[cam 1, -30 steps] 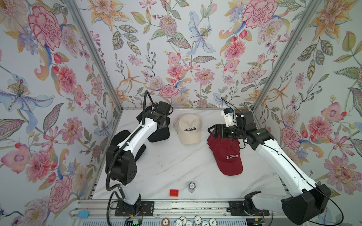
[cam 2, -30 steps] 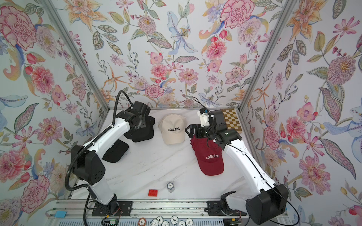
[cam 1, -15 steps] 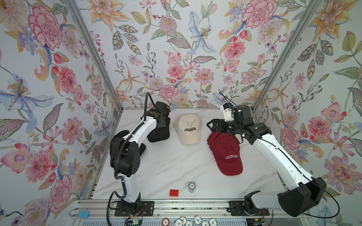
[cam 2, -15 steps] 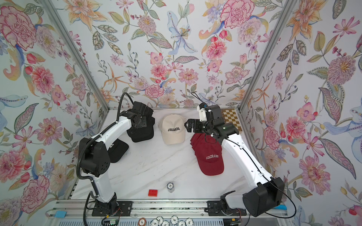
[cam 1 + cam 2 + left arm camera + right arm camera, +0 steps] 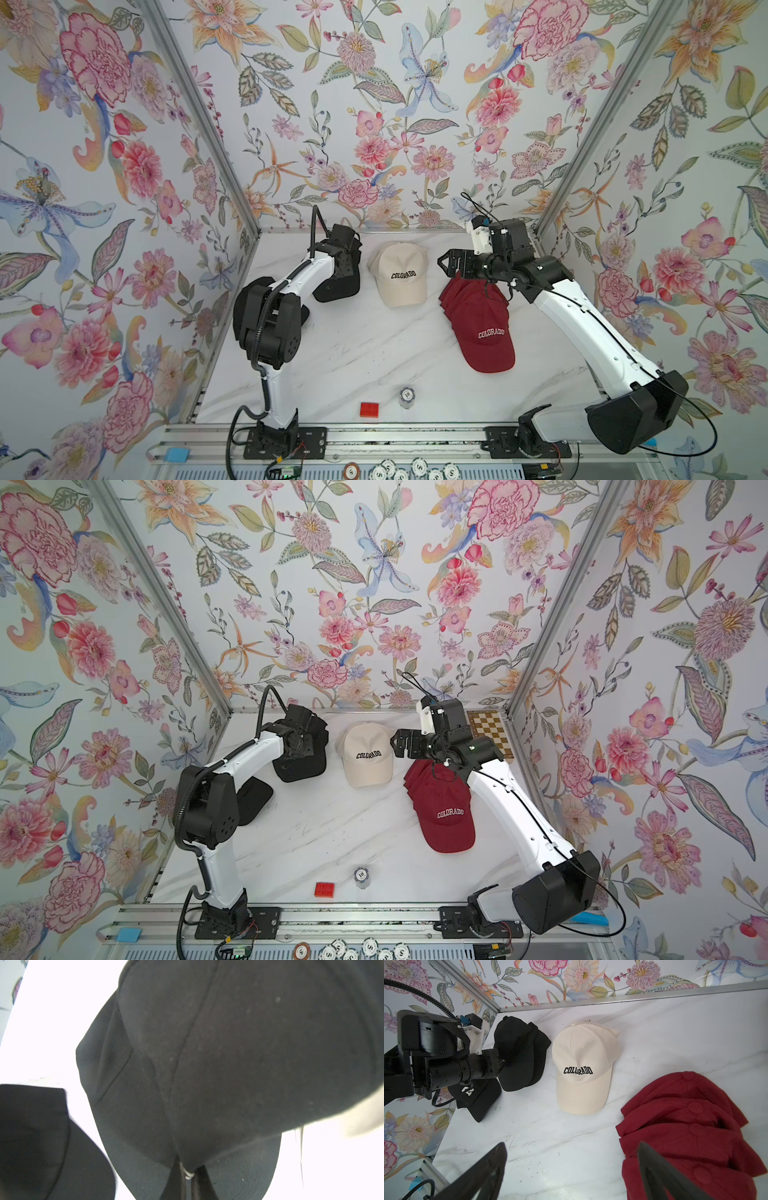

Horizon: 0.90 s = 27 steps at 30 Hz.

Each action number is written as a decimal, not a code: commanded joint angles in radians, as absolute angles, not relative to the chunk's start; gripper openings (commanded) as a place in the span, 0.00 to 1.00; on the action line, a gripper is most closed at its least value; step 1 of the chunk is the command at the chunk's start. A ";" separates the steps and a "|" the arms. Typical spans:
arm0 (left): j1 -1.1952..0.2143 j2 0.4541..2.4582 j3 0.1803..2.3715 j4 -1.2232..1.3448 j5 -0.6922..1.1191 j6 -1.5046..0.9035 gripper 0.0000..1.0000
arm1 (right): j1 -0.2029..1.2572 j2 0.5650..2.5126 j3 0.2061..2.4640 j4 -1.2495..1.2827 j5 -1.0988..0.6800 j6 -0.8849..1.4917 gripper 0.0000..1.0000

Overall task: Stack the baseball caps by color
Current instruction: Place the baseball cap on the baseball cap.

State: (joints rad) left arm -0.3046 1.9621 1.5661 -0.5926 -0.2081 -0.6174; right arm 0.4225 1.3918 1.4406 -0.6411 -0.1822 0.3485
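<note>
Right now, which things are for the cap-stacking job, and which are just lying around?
For the job: black caps, cream cap, maroon caps.
Just lying about: red block, poker chips, chessboard.

In both top views the left arm (image 5: 248, 755) hides most of a lone black cap (image 5: 254, 800), left of centre. The left gripper's (image 5: 188, 1175) tips vanish into the blurred black caps (image 5: 228, 1053). The frame's edge cuts off the maroon caps (image 5: 685, 1136).
</note>
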 commanded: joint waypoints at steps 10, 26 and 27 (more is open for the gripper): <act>-0.285 2.031 1.564 -0.564 -0.195 -0.664 0.00 | 0.422 1.434 1.493 -0.672 -0.168 0.338 0.99; -0.282 2.068 1.534 -0.555 -0.188 -0.715 0.00 | 0.406 1.463 1.529 -0.708 -0.185 0.315 0.99; -0.282 2.068 1.531 -0.554 -0.188 -0.721 0.00 | 0.404 1.466 1.531 -0.709 -0.185 0.313 0.99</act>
State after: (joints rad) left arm -0.2943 2.0434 1.5574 -0.5438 -0.1902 -0.6868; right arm 0.4118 1.4555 1.4887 -0.6880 -0.1757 0.3321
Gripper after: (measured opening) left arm 0.066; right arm 0.988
